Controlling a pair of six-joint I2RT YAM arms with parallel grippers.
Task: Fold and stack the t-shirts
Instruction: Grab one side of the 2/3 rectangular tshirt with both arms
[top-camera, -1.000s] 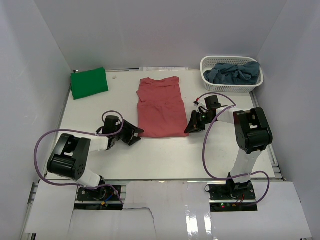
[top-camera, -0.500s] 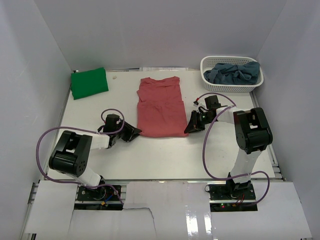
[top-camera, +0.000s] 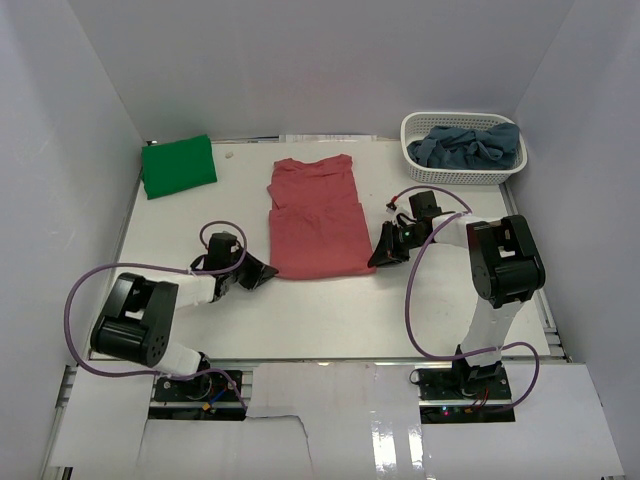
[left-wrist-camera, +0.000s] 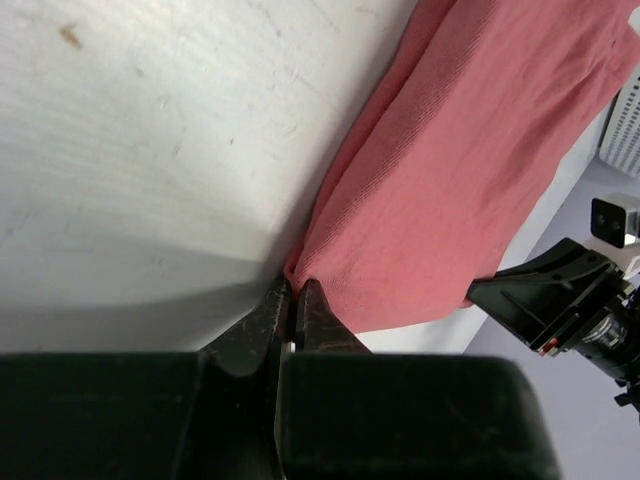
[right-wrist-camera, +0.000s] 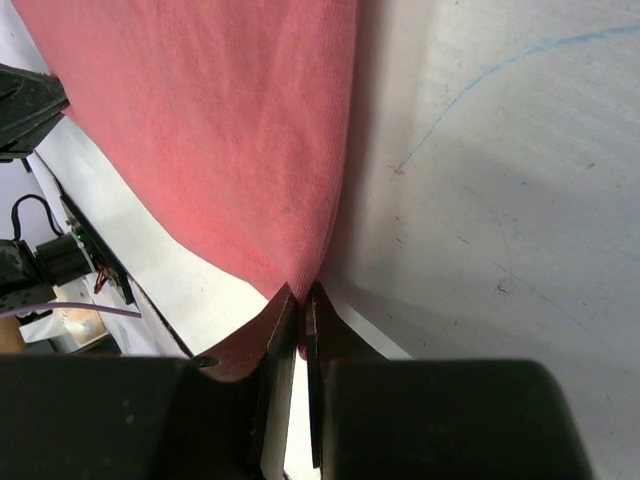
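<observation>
Overhead, left-wrist and right-wrist views of a white table (top-camera: 330, 310) with two arms reaching from its near edge. The salmon-red t-shirt (top-camera: 312, 218), a soft plain cloth short-sleeved garment, lies flat at the middle of the table as a long narrow rectangle, its hem toward the arms and a crosswise ridge about halfway along. The left gripper (top-camera: 262, 272) meets the near-left corner of the hem. In the left-wrist view its black fingers (left-wrist-camera: 255, 330) are drawn almost together, with the tip of that corner pinched between them at table level. The right gripper (top-camera: 383, 252) meets the near-right corner. In the right-wrist view its fingers (right-wrist-camera: 280, 330) are likewise pressed together on the cloth edge, and the red fabric (right-wrist-camera: 220, 130) spreads away from the pinch across the table. A bright green t-shirt (top-camera: 178, 166), folded into a compact flat rectangle, lies at the far-left corner of the table, well apart from the red one. A white plastic lattice basket (top-camera: 412, 150) stands at the far-right corner and holds the dusty grey-blue t-shirts (top-camera: 470, 145), crumpled in a heap that rises above its rim. Purple cables loop from each arm.
</observation>
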